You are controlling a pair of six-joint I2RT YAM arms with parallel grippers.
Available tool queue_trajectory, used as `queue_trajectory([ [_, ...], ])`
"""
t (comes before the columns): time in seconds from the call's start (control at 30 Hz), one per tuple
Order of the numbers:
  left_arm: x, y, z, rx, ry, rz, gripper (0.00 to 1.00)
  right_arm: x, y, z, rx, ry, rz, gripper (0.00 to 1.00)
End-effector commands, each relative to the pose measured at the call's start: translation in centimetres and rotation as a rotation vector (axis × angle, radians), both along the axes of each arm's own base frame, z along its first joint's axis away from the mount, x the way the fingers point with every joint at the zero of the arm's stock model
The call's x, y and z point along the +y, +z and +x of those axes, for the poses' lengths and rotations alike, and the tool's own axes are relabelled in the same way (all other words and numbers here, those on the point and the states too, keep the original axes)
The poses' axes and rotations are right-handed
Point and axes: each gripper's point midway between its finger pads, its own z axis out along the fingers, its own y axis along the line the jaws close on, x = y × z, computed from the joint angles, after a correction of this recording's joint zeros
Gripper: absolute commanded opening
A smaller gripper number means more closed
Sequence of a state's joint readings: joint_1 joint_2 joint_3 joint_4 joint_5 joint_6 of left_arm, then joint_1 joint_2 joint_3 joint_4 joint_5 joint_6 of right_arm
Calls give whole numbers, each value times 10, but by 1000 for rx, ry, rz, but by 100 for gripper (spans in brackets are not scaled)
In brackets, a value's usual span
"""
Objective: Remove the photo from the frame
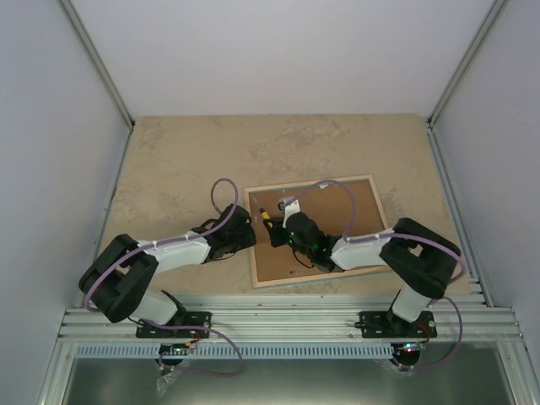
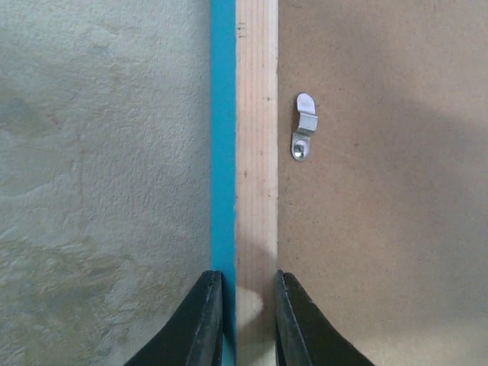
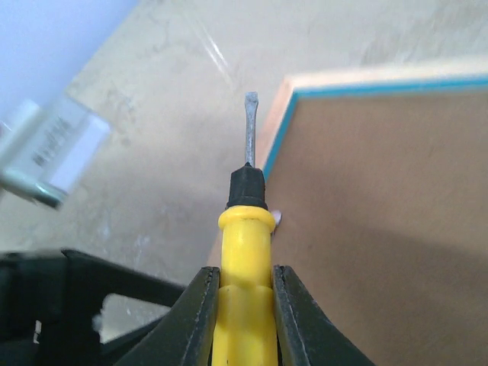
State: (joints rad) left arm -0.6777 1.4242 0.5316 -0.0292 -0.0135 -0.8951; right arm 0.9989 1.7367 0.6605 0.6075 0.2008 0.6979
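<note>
**Photo Hides Under the Brown Board**

The frame (image 1: pixel 354 179) lies face down on the bench (image 1: pixel 186 160), with its brown back board (image 1: pixel 363 215) up. The photo cannot be seen. I think it is under that board, so it lies below both sets of fingers.

The left fingers (image 1: pixel 247 239) are clamped on the frame's side bar. In the left wrist view that bar runs straight ahead from the fingers. One finger is on the bench side and one is on the board side. A little silver clip (image 2: pixel 303 128) sits on the board, ahead of these fingers and just inside the bar.

The right fingers (image 1: pixel 277 229) are shut tight on a yellow screwdriver (image 3: pixel 245 229). Its thin tip points away from the fingers. It hangs over the board, just inside the frame's edge near a corner. A small shiny bit shows next to its black neck. It may be a clip, but I cannot tell.

The right fingers have the tool, so they look like the ones to turn the clips. The tip needs to move to reach one. The two arms are close together at this side, so room is tight there. The far side of the frame has more room.
</note>
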Motion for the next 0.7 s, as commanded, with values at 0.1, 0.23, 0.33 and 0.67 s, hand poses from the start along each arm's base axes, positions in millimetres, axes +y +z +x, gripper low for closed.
queue_trajectory([
  [0.1, 2, -3, -14, 69, 76, -59, 0, -41, 46, 19, -153, -33, -120, 0],
  [0.23, 11, 5, -13, 57, 164, -85, 0, -65, 64, 26, -183, -40, -143, 0],
  [0.33, 10, 13, -14, 55, 192, -136, 0, -79, 72, 29, -215, -48, -184, 0],
  [0.67, 24, 22, -21, 34, 200, -87, 34, -109, 67, 34, -228, -80, -194, 1],
])
